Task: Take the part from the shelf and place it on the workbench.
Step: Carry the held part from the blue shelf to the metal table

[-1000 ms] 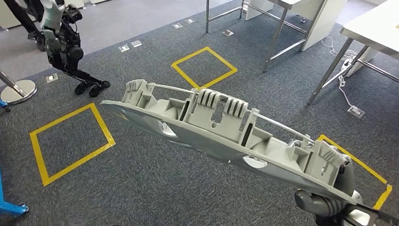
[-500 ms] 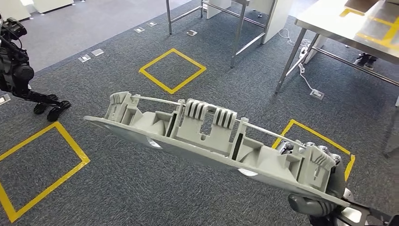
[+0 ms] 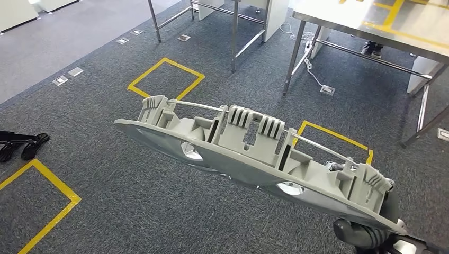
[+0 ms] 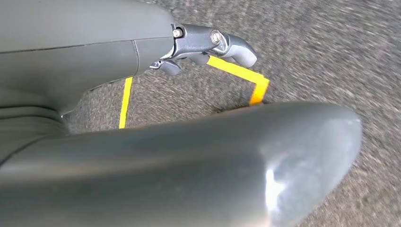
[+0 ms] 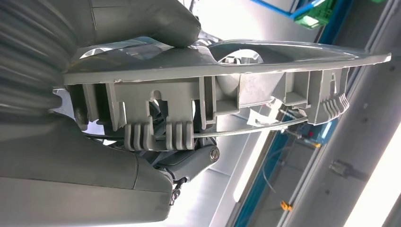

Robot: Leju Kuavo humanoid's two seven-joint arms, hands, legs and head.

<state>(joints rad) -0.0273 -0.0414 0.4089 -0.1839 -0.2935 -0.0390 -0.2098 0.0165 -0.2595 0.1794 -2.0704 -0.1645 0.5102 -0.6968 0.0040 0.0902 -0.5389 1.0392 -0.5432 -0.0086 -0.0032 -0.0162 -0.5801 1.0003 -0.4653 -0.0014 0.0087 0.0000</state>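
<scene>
head view: swung round toward the steel bench (image 3: 370, 21), nearer now. part (image 3: 254, 153) carried level over carpet, gripped at one end by right hand (image 3: 365, 230).
left wrist: left hand (image 4: 208, 42), grasp unclear.
right wrist: thumb clamped on part's flange for carrying.

Grey carpet floor (image 3: 132, 211) bears yellow tape squares (image 3: 165, 78) and steel table legs (image 3: 233, 37).
</scene>
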